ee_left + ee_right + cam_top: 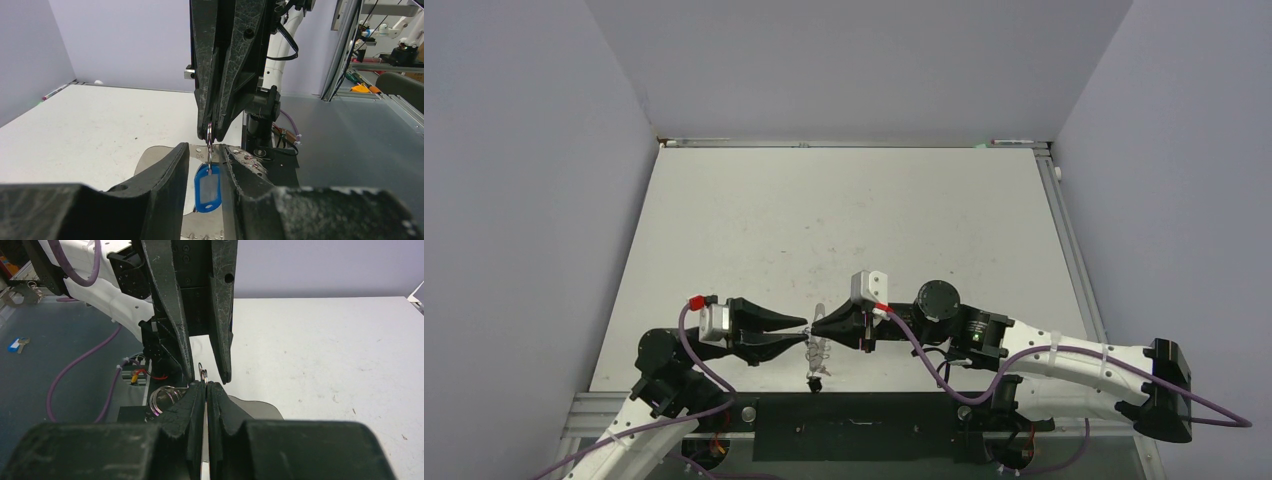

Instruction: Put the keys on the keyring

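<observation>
Pinching flat grey keyring (pixel 150 159), right pincer (pixel 206 386); blue plastic key (pixel 206 187) tag dangling.

Two tools (pixel 804 332) (pixel 822 327), one keyring (pixel 155 156), one hanging blue key (pixel 207 187) tag, one table (pixel 824 220).

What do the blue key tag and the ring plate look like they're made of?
The blue tag looks like glossy moulded plastic with a paler window in its middle. The keyring looks like thin sheet metal, dull grey and flat; stiff plastic cannot be ruled out.
</observation>
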`<state>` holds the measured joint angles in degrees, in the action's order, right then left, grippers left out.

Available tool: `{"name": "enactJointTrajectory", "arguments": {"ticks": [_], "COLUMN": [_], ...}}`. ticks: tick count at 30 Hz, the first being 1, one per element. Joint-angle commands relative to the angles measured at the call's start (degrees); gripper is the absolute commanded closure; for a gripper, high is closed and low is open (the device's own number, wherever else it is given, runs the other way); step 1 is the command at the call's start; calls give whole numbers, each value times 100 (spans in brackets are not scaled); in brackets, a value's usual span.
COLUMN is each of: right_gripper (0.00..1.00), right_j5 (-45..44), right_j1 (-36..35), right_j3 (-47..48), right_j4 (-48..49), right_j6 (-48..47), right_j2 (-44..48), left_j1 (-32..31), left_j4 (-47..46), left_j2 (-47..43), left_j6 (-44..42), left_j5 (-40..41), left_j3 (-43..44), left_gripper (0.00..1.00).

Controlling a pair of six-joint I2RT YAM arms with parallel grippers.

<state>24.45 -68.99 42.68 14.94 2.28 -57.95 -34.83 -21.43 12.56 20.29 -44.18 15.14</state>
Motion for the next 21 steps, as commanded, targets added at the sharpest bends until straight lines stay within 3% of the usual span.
{"name": "enactJointTrajectory", "arguments": {"ticks": [1,7,16,21], "right_gripper": [95,95,95,95], "right_j5": [15,49,65,56], "right_j1": [-25,-78,-121,-136], "right_j3": [328,338,354,351], "right_j4": [602,629,672,680], "right_j6": [9,14,9,5], "right_j2": [28,-40,-106,-96], "left_j1": [-24,-24,-24,-24], "left_j4": [-9,21,29,155], "left_j2": [80,65,58,54], "left_j6": [-65,-85,-73,-155], "left_j5": [8,36,28,22], "left_j3": [139,156,165,219], "left_gripper": [76,82,83,100]}}
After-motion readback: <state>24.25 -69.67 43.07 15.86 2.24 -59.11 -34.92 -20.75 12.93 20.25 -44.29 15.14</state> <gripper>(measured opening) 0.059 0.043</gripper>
